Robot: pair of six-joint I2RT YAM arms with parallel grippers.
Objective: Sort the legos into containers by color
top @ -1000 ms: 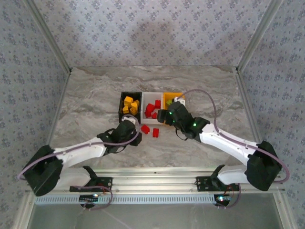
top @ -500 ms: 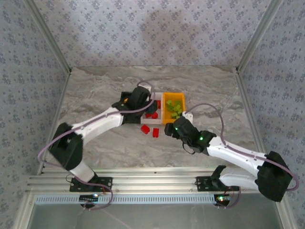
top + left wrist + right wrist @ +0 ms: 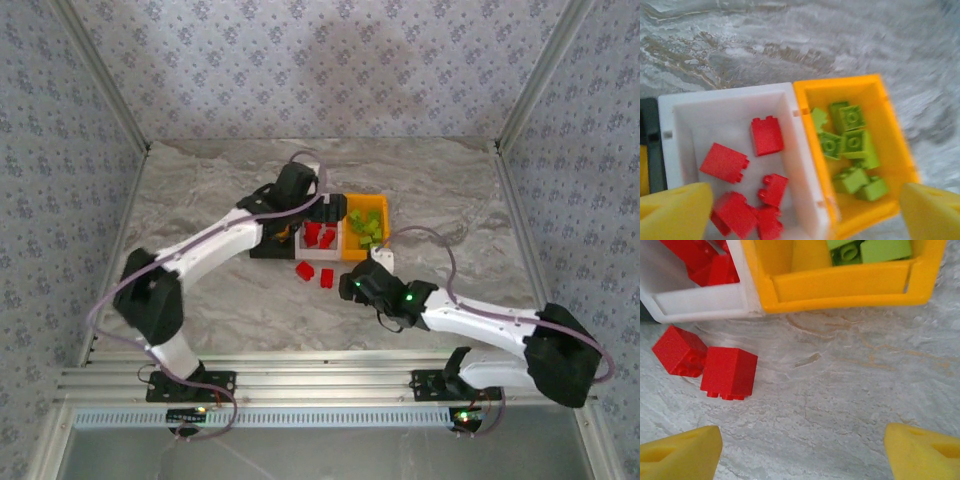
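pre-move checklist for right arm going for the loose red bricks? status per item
1. Jaws of right gripper open and empty: ok.
2. Two red bricks on the table ahead of it, just in front of the white bin: ok.
3. Gap between the bricks for a single pick: cannot tell. They look touching from the wrist and apart from above.
4. White bin holds red only, orange bin holds green only: ok.
5. Drop zone free: not ok. The left gripper, jaws open and empty, hangs over both bins and would likely need to move off first.
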